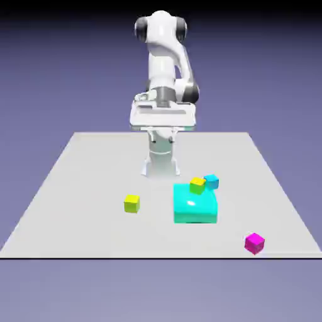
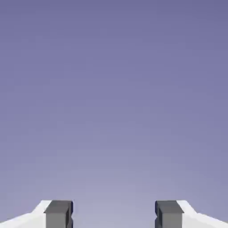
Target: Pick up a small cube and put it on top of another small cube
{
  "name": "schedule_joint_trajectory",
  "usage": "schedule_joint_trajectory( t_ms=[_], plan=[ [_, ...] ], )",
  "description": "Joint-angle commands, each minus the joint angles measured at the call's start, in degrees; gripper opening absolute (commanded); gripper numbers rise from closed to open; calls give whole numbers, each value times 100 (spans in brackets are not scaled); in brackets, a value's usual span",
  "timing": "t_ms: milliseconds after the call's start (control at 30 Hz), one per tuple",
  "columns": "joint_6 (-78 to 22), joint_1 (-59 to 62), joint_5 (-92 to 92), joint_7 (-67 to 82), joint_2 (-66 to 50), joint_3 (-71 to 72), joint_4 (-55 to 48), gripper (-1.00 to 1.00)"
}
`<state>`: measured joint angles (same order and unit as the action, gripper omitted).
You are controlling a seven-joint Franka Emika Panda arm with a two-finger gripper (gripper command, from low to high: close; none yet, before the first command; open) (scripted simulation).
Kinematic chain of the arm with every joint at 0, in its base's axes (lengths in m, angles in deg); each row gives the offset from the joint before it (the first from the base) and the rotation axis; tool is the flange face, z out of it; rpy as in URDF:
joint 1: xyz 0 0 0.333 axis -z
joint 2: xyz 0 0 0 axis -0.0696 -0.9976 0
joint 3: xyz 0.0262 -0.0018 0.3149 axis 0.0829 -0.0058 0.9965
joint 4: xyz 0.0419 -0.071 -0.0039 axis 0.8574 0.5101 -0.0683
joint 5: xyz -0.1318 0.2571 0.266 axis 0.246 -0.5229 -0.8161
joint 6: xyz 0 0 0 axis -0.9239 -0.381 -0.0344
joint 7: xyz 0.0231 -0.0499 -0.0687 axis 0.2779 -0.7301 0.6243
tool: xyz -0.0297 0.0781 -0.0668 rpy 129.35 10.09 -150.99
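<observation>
Standing at the upper middle of the exterior view: one white arm, its hand (image 1: 163, 139) above the surface (image 1: 100, 176), near the far edge. Hand: released, fingers spread apart, nothing between them; the hand view shows the two grey fingertips (image 2: 59, 213) at lower left and lower right, plain blue-violet backdrop (image 2: 114, 98) filling the rest.

On the surface, cubes, small, four:
Yellow-green cube (image 1: 131, 204), one, left of centre in the lower half of the frame, apart from the others.
Yellow cube (image 1: 197, 185), one, right of centre, overlapping the upper edge of the turquoise block in the picture; whether it rests on it, cannot tell.
Blue cube (image 1: 212, 182), one, just beside the yellow cube, to its right.
Magenta cube (image 1: 255, 243), one, lower right, near the front edge, turned cornerwise.

Also: turquoise block (image 1: 194, 207), one, larger, rounded on top, right of centre.
</observation>
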<state>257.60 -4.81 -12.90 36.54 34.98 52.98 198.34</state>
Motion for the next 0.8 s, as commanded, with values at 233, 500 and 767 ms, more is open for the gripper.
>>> schedule_joint_trajectory(
  t_ms=[233, 500, 767],
  plan=[
    [-1994, -86, -1789, -379, -1620, -1577, -323, 0],
    [-3987, -173, -3578, -757, -3240, -3153, -646, 0],
    [-5784, -251, -5191, -1099, -4701, -4574, -937, 0]
  ],
)
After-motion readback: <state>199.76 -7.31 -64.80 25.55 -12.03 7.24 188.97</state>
